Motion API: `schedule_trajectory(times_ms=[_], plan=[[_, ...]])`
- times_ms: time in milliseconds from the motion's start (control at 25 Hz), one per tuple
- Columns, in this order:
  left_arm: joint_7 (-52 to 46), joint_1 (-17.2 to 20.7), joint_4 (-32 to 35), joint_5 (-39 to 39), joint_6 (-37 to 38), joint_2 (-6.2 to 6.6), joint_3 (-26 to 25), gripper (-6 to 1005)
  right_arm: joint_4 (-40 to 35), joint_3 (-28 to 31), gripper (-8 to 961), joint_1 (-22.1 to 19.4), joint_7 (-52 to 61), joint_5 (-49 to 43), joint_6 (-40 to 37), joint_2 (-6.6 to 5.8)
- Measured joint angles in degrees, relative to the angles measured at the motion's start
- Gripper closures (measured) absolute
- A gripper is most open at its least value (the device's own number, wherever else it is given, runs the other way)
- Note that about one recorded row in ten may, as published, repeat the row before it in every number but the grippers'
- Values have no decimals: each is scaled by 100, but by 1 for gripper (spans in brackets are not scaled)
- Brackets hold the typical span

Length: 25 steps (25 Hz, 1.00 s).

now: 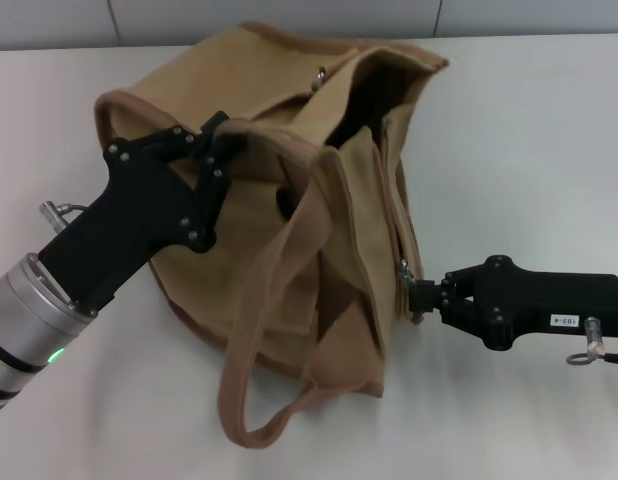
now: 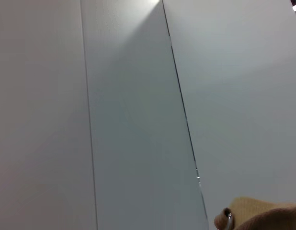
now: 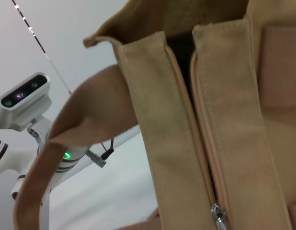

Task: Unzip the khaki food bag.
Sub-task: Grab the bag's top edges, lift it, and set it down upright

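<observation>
Under my left gripper (image 1: 221,150) the khaki food bag (image 1: 289,230) is lying on its side on the table (image 1: 529,120); I am pinching its upper edge to brace it. Just ahead of my right gripper (image 1: 421,296), I am clamping the zipper pull (image 1: 403,268), dragging it so the mouth gapes beyond.

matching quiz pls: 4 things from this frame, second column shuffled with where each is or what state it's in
Things:
1. left gripper
2. right gripper
3. zipper pull
4. khaki food bag

States:
A. mouth gaping open at the far end
B. clamped on the bag's fabric at the robot's left
C. silver, at the near end of the zipper track
D. at the bag's right edge, by the zipper pull

Pairs: 1-B, 2-D, 3-C, 4-A
</observation>
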Motion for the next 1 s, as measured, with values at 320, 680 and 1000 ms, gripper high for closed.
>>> schedule_trajectory(times_ms=[320,680,1000], plan=[[-105,44,-215,-5,21,0,-542,911,2,31,855,-35,3,-173,5,-16],[-579,147,-224,-6,31,0,-987,908,-39,-8,834,-57,17,-230,9,-25],[-759,155,-220,-6,3,0,-1076,905,-40,31,816,-88,19,-230,8,-33]])
